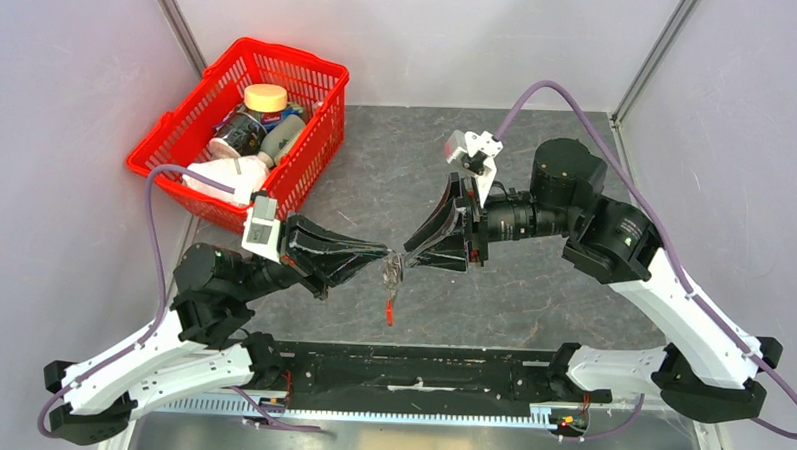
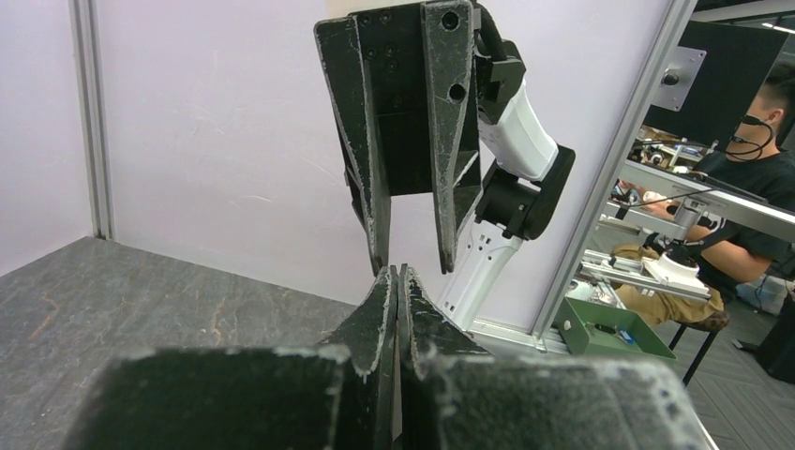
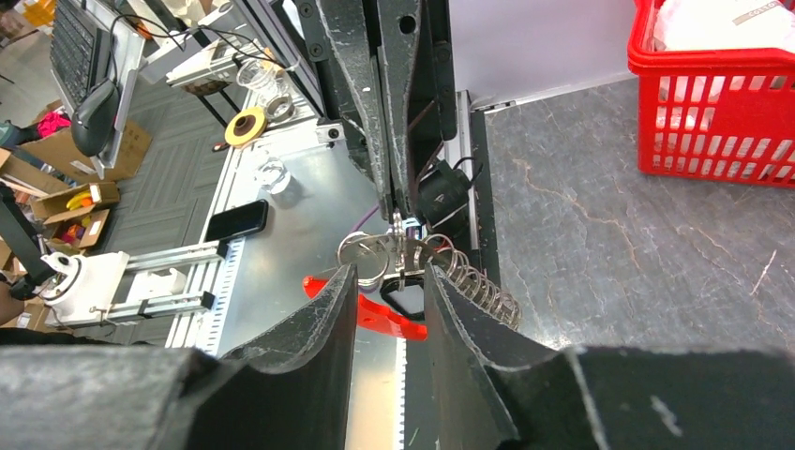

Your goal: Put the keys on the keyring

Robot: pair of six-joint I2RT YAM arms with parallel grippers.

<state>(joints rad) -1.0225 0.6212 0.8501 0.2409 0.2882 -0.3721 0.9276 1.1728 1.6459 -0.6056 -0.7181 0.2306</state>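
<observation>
My left gripper (image 1: 385, 255) is shut on the top of the keyring (image 3: 362, 253), which hangs in the air over the mat. In the right wrist view the left fingers (image 3: 398, 141) come down from above and pinch the metal bunch. Small silvery keys (image 3: 405, 255) hang on the ring with a wire coil (image 3: 478, 286), and the red strap (image 3: 375, 317) dangles below (image 1: 390, 310). My right gripper (image 3: 389, 277) stands open, its fingers just short of the bunch, tip to tip with the left gripper (image 2: 398, 274). In the left wrist view the ring is hidden.
A red plastic basket (image 1: 300, 58) with jars and a white bag stands at the back left of the dark mat (image 1: 532, 290). The black rail (image 1: 419, 371) with the arm bases runs along the near edge. Grey walls close in both sides.
</observation>
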